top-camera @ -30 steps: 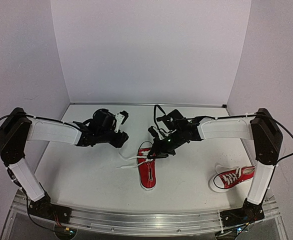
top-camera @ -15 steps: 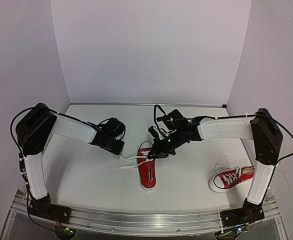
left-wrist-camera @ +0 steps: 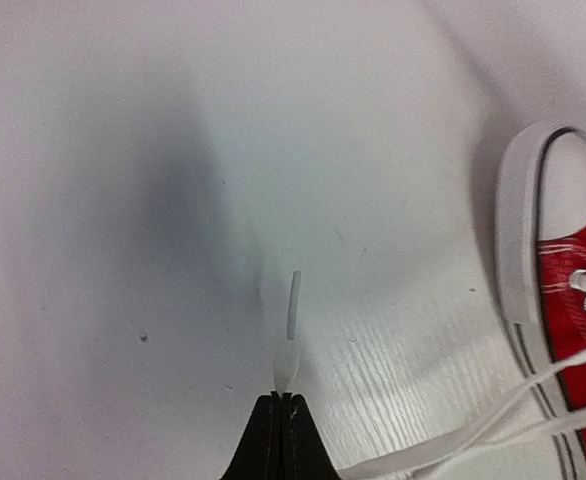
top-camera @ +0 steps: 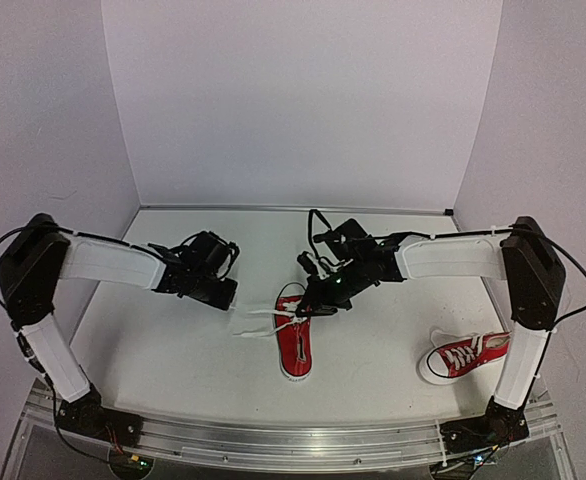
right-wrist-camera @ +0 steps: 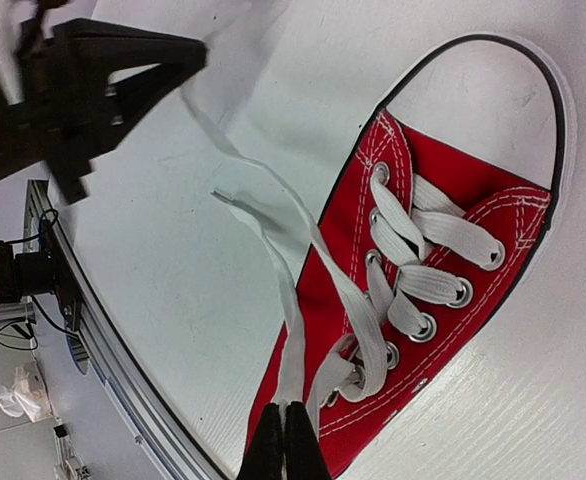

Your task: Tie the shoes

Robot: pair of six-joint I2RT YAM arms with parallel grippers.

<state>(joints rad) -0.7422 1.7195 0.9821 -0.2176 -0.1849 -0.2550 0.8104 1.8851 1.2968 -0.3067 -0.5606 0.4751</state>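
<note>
One red shoe (top-camera: 295, 350) lies in the middle of the table with its laces (top-camera: 258, 318) loose and trailing to the left. My left gripper (top-camera: 229, 296) is left of its toe, shut on the end of one lace (left-wrist-camera: 289, 355); the plastic tip sticks out past the jaws (left-wrist-camera: 281, 400). Over the shoe's eyelets my right gripper (top-camera: 311, 305) is shut on the other lace (right-wrist-camera: 295, 330), just above the red canvas (right-wrist-camera: 443, 260). The second shoe (top-camera: 468, 355) lies at the right, beside the right arm's base.
A metal rail (top-camera: 293, 440) runs along the near table edge. White walls close in the back and both sides. In the right wrist view the left gripper's black fingers (right-wrist-camera: 123, 70) show at the upper left.
My left gripper came down from above the table to the lace end left of the shoe and closed on it. The right gripper and both shoes have stayed put.
</note>
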